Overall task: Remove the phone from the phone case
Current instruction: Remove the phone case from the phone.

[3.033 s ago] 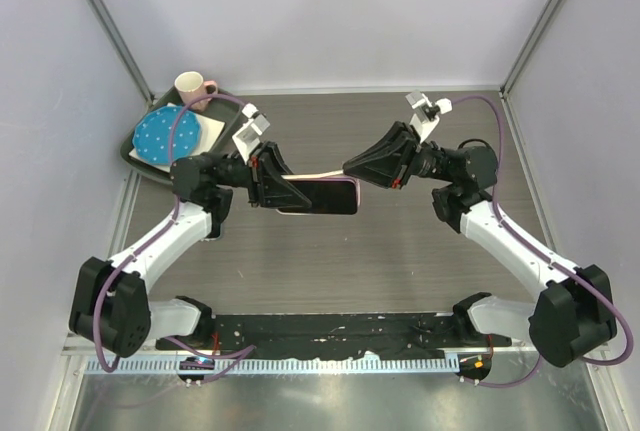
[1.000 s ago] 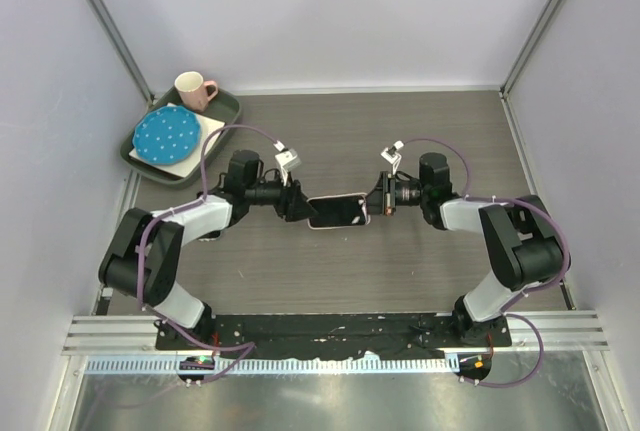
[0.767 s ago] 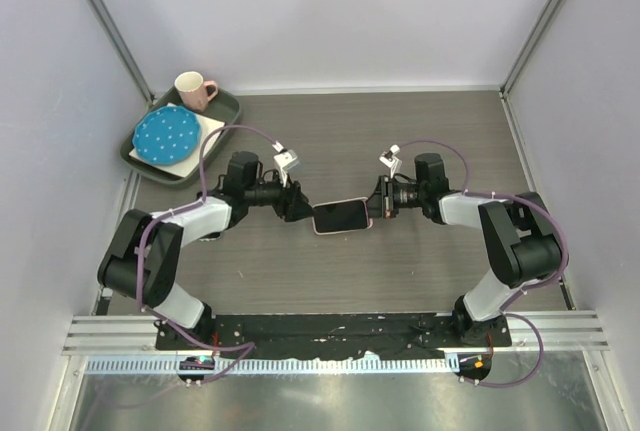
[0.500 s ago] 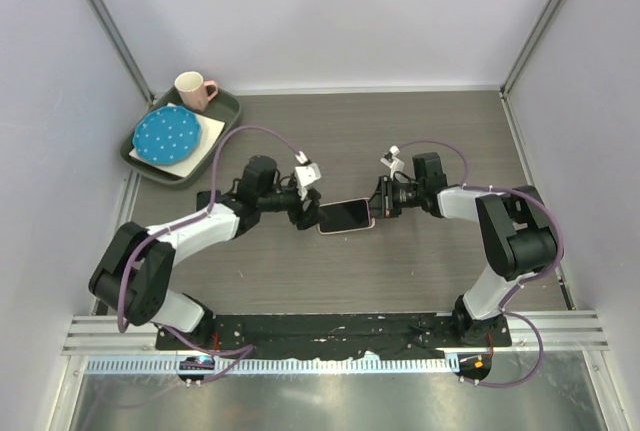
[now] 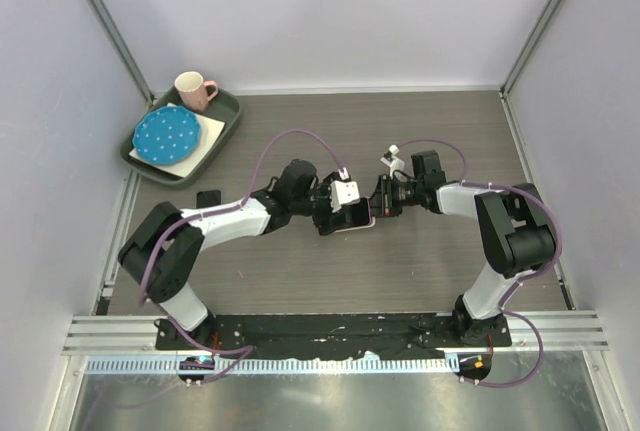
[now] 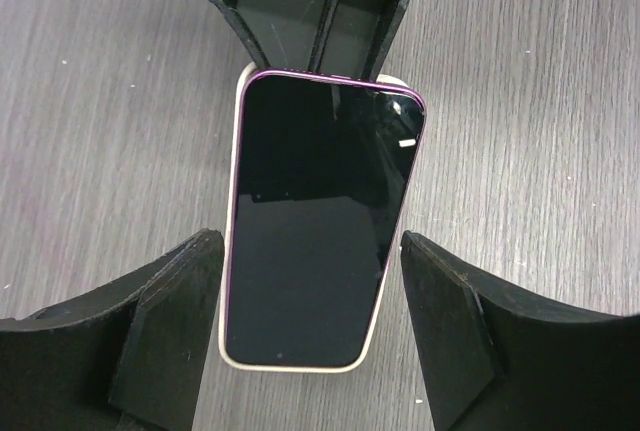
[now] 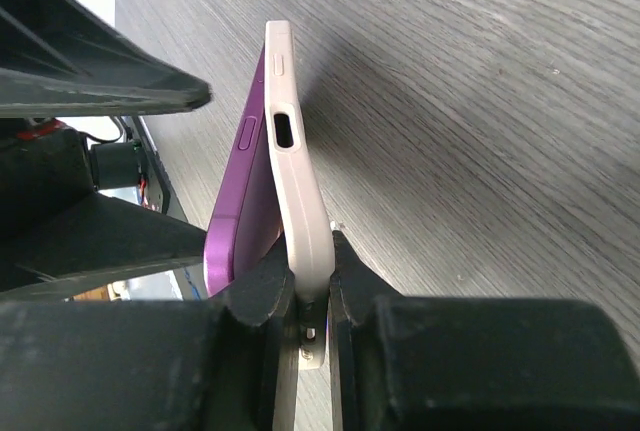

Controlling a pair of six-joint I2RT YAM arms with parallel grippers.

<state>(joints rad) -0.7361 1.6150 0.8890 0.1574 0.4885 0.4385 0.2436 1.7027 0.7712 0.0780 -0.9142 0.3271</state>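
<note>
Left wrist view: purple-edged black phone [image 6: 315,221] over cream phone case [image 6: 300,364].

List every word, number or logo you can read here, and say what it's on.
None can be read: the purple phone shows a blank black screen, the cream phone case shows only cutouts, and the blue dotted plate and pink mug show no lettering.

Two phones [image 6: 315,221], one case [image 7: 297,181], one mug [image 5: 193,90], one plate [image 5: 166,134], one tray [image 5: 232,109]

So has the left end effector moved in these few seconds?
Yes. The left end effector has slid right, farther from the tray, and now straddles the phone.
</note>
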